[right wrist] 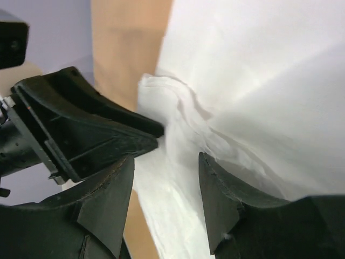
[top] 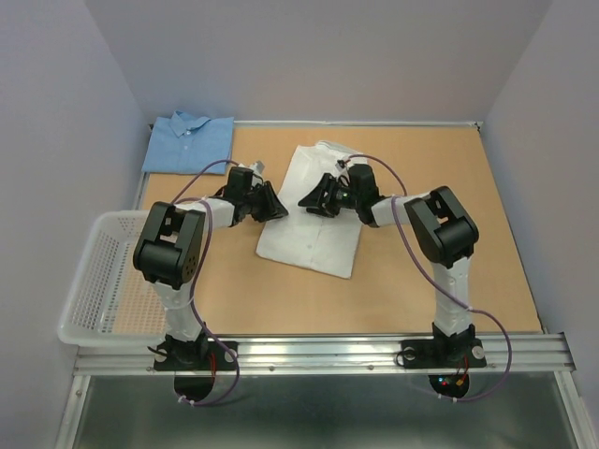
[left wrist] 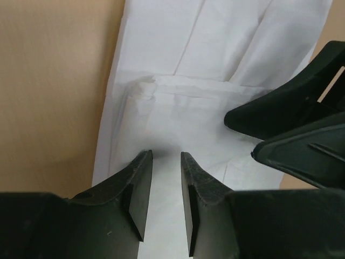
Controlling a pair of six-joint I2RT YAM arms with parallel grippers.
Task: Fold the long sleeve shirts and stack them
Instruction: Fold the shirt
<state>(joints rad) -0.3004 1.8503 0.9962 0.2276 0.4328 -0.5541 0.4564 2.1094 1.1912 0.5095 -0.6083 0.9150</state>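
The white shirt (top: 314, 238) lies lengthwise in the middle of the surface (top: 468, 159). It is folded into a long panel, with its collar end toward the far edge and its near hem well short of the arm bases. The blue shirt (top: 190, 142) sits folded in the far left corner, well apart from the white one, and its left side reaches the edge of the surface there. A white mesh basket (top: 98, 271) sits at the near left, beside the left arm and sticking out past the side of the surface.

Both arms reach inward and meet over the left half of the white shirt. The left claw (top: 274, 206) is at the shirt's left edge, and the right claw (top: 311, 200) is just beside it, further in over the cloth.

From the left wrist, the left claw (left wrist: 166, 159) shows only a narrow gap between its fingers, with no cloth visible in it. Below it are a folded panel and a small crumpled corner. From the right wrist, the right claw (right wrist: 165, 161) is spread wide above a bunched ridge of white cloth near the shirt's edge, and the tip of the other claw is close to that ridge.

Bare surface runs wide to the right of the white shirt and along the near side.
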